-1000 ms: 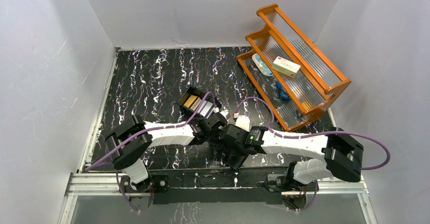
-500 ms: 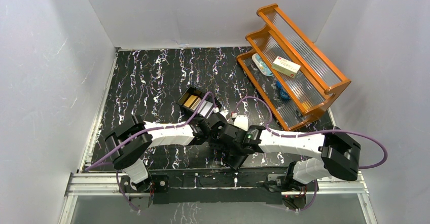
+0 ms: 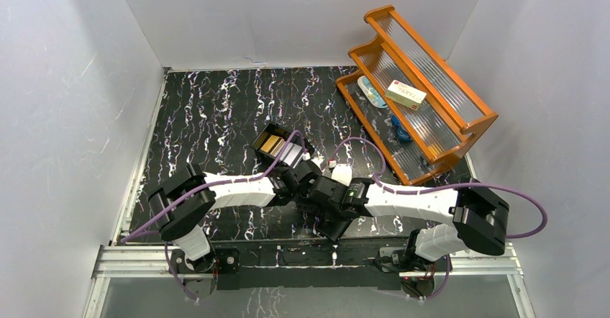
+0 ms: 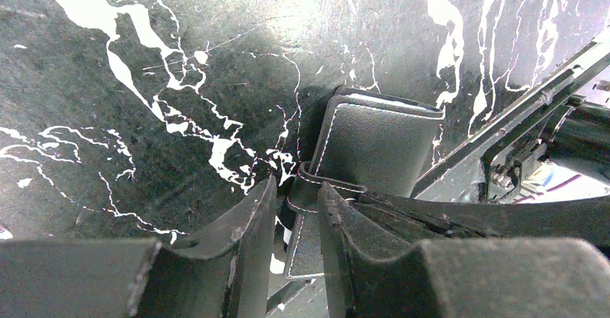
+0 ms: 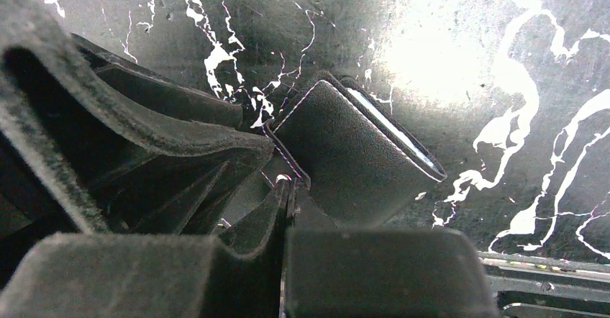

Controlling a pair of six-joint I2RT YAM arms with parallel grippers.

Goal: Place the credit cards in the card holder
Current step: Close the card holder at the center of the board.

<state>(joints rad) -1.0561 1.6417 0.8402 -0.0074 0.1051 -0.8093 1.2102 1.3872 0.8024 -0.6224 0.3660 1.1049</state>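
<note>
The black card holder (image 4: pixel 374 145) lies on the marbled table between both grippers, with a pale card edge (image 4: pixel 392 102) showing at its far side. It also shows in the right wrist view (image 5: pixel 345 152). Its snap tab (image 4: pixel 311 221) runs back between my left gripper's (image 4: pixel 296 196) fingers, which stand a little apart around it. My right gripper (image 5: pixel 288 188) is shut on the same tab by the snap. In the top view both grippers, left (image 3: pixel 309 180) and right (image 3: pixel 324 188), meet and partly hide the holder. More credit cards (image 3: pixel 273 145), beige and silver-grey, stand in a black box.
The rigid black box (image 3: pixel 260 138) stands just behind the grippers. An orange wooden rack (image 3: pixel 467 127) at the back right holds a cream-and-green carton (image 3: pixel 405 95) and small blue items. White walls close in the table on three sides.
My right arm has shifted slightly left, still close against the left gripper. The left arm has hardly moved.
</note>
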